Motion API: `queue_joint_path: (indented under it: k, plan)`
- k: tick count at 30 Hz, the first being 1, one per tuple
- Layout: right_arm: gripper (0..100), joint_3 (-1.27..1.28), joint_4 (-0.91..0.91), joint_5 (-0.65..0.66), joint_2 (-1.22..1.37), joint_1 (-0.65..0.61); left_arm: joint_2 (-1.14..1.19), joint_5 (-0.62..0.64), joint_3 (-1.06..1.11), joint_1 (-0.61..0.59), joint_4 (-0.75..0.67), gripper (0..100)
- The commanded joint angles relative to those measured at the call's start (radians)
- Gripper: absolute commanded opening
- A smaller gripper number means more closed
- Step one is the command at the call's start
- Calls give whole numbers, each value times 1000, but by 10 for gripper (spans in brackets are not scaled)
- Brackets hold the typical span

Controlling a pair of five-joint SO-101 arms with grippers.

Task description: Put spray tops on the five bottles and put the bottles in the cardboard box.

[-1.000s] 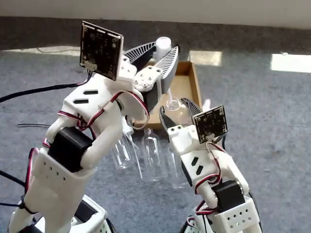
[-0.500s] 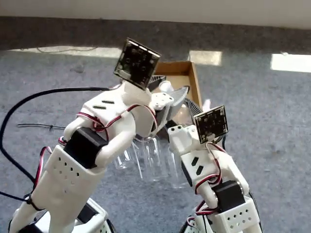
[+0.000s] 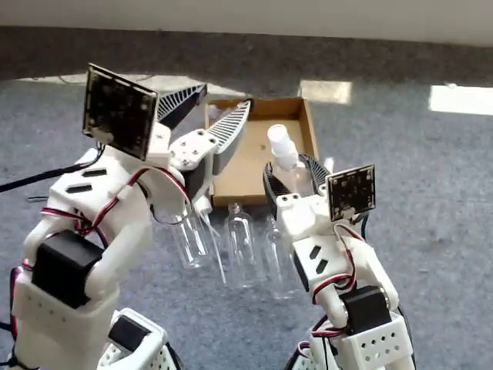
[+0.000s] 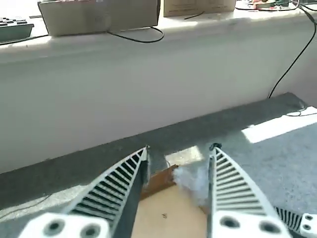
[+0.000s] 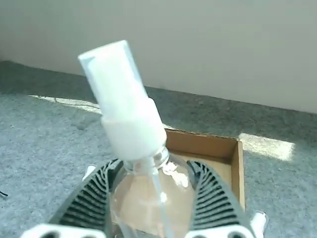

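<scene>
High view: left gripper free, right gripper holding a topped bottle by the box.

Your left gripper (image 3: 226, 95) hangs spread wide and empty above the left side of the cardboard box (image 3: 309, 128). Three uncapped bottles (image 3: 240, 243) appear to lie side by side on the carpet (image 3: 431, 193) between the arms. A low swing by either arm would likely roll them. Your right gripper (image 3: 290, 165) is clenched around the shoulder of the clear bottle (image 3: 290, 180), at the box's near right edge. Its spray top (image 5: 126, 109) leans off-axis in the right wrist view, and you cannot tell whether it is screwed down. If it only rests there, tilting the bottle into the box may shed it. The smooth rounded wall could also slip through the fingers.
</scene>
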Motion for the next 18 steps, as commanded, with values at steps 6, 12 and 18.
queue_joint_path:
  k: [6,12,18]
  plan:
    - [5,-12,-15,-14,-13,19,-13,-11,111,107,-17,189]
    - [5,-12,-15,-14,-15,19,-12,-12,213,120,-118,189]
    - [5,-12,-15,-14,-15,19,-10,-12,234,122,-157,189]
